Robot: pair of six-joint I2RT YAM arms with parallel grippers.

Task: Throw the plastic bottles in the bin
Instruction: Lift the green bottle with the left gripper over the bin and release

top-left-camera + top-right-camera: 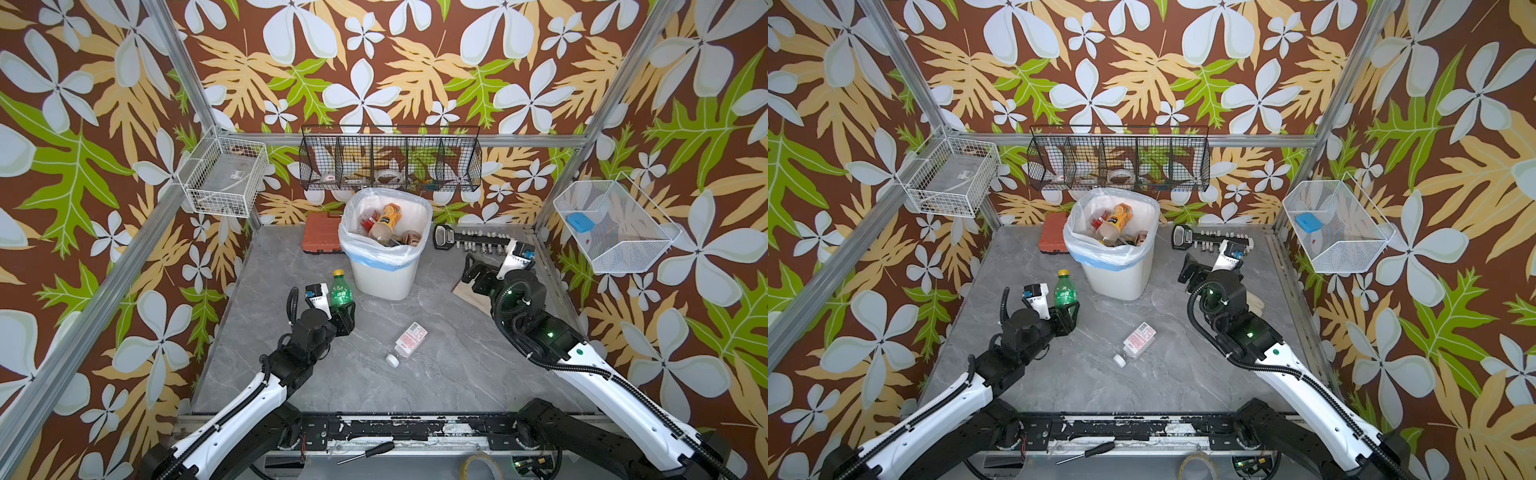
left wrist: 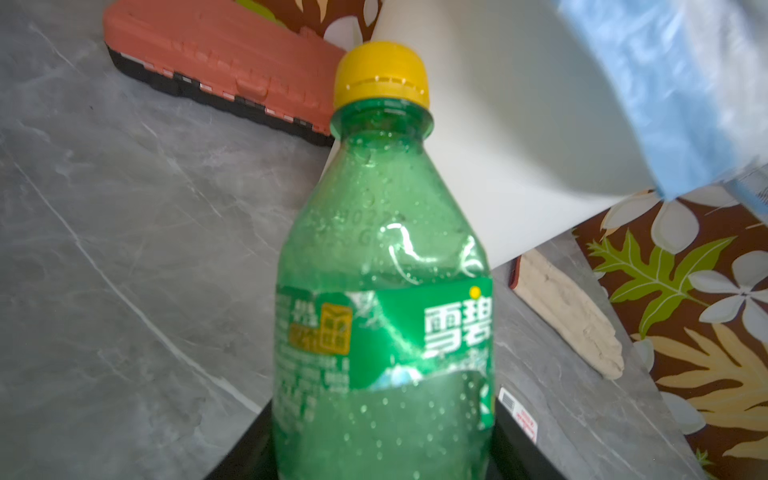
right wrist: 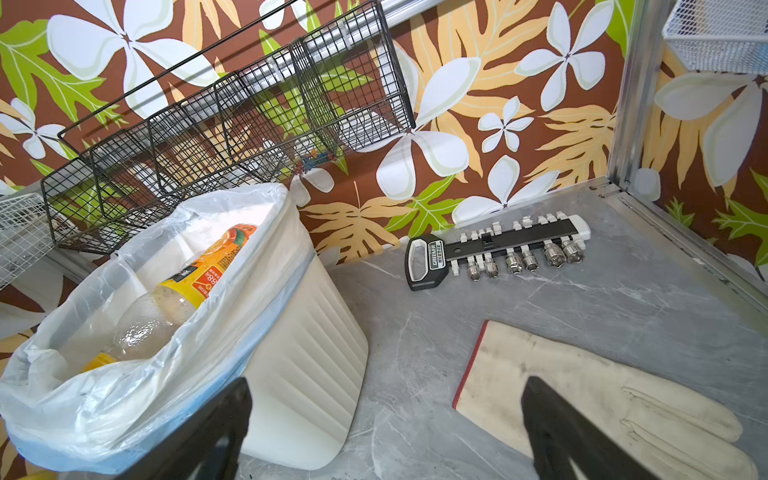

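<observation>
Our left jaws are gripping the green bottle (image 1: 341, 291) upright, near the bin (image 1: 384, 278) at the worktop's (image 1: 436, 374) far edge. Right jaws gape wide over the glove (image 3: 540, 353) by the right edge.

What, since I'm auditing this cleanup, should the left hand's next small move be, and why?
Probably lift the green bottle up and over the rim of the bin: the left hand grips it upright beside the bin's wall, not above the opening.

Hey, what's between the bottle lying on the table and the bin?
Nothing: bare table runs from the lying bottle to the bin, as both top views show.
</observation>
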